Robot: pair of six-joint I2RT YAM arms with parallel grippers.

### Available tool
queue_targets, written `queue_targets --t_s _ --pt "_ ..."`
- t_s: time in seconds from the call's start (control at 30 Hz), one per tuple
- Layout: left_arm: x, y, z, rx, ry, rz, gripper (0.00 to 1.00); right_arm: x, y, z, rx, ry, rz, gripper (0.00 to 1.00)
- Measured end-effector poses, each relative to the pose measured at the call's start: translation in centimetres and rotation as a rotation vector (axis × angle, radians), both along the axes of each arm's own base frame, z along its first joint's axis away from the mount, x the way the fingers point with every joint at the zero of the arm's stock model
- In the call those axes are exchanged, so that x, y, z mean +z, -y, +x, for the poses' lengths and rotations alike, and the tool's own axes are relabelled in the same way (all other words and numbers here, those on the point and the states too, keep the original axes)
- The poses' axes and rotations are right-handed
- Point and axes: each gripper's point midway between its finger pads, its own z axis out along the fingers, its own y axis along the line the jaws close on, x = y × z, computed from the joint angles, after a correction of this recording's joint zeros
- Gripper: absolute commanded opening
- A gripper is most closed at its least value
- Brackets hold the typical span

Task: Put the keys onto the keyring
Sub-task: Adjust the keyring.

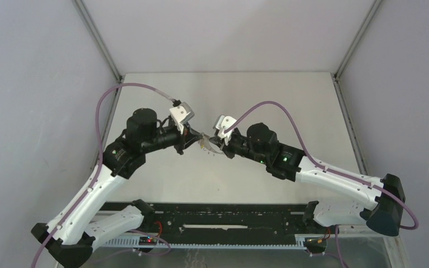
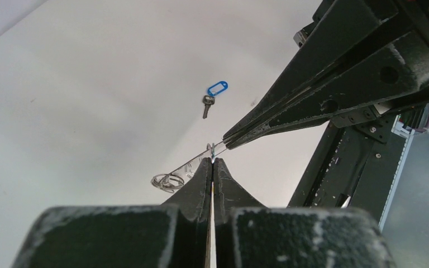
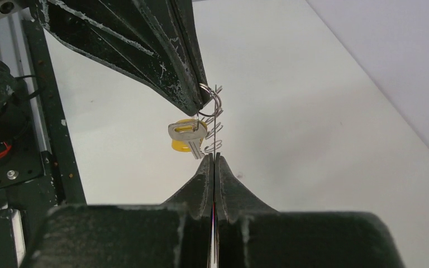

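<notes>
Both grippers meet above the middle of the table. My right gripper [image 3: 213, 157] [image 1: 219, 146] is shut on a thin sheet, seen edge-on with small loops along it. That sheet [image 2: 187, 166] runs down to a cluster of loops [image 2: 167, 180]. My left gripper [image 2: 213, 161] [image 1: 200, 137] is shut on a small metal ring [image 3: 214, 99] next to the sheet. The yellow-headed key [image 3: 187, 138] hangs from that ring just under the left fingertips [image 3: 192, 100]. The blue-tagged key [image 2: 213, 96] lies alone on the table beyond. The right fingertips [image 2: 240, 135] pinch the sheet close by.
A black rail [image 1: 223, 220] runs along the table's near edge between the arm bases. Grey walls close in the table on the left, back and right. Purple cables [image 1: 268, 106] arc above both wrists.
</notes>
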Motion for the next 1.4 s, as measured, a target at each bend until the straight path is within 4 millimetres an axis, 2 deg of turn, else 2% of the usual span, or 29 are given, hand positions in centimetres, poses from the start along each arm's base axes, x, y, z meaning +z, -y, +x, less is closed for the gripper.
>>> queue_targets --t_s 0.2,0.37,0.5,0.63,0.7,0.8,0.87,0.9,1.0,1.13,1.3,1.4 --pt "-0.9 0.4 0.5 -0.015 -0.017 0.021 0.00 -0.6 0.2 0.0 -0.006 -0.008 -0.014 0.02" --pt "-1.7 0.4 0.5 -0.037 -0.028 0.052 0.00 -1.2 0.2 -0.3 0.002 -0.037 -0.022 0.18" --pt "-3.4 0.1 0.7 -0.060 -0.061 0.103 0.00 -1.2 -0.2 -1.1 0.044 -0.075 -0.001 0.38" --pt "-5.5 -0.5 0.9 -0.066 -0.135 0.156 0.00 -0.5 -0.1 -1.3 0.076 -0.126 0.047 0.53" --pt "-5.9 -0.9 0.9 -0.062 -0.158 0.163 0.00 0.2 0.3 -1.2 0.072 -0.142 0.073 0.58" --pt "-5.2 -1.1 0.9 -0.055 -0.159 0.158 0.00 1.2 1.0 -1.1 0.067 -0.151 0.109 0.71" --pt "-4.0 -1.0 1.1 -0.053 -0.136 0.142 0.00 1.7 1.1 -1.2 0.067 -0.166 0.129 0.97" --pt "-3.2 -0.9 1.2 -0.054 -0.121 0.131 0.00 1.8 1.0 -1.3 0.072 -0.175 0.137 0.99" --pt "-1.8 -0.7 1.1 -0.058 -0.095 0.097 0.00 1.7 0.6 -1.9 0.092 -0.207 0.149 1.00" --pt "-1.1 -0.5 1.1 -0.050 -0.094 0.067 0.00 1.0 -0.6 -2.8 0.122 -0.234 0.142 1.00" --pt "-0.6 -0.3 1.3 -0.041 -0.090 0.043 0.00 -1.7 -2.3 -3.0 0.103 -0.279 0.092 0.99" --pt "-0.4 -0.2 1.3 -0.036 -0.096 0.030 0.00 -3.6 -2.8 -2.0 0.033 -0.287 0.058 0.93"
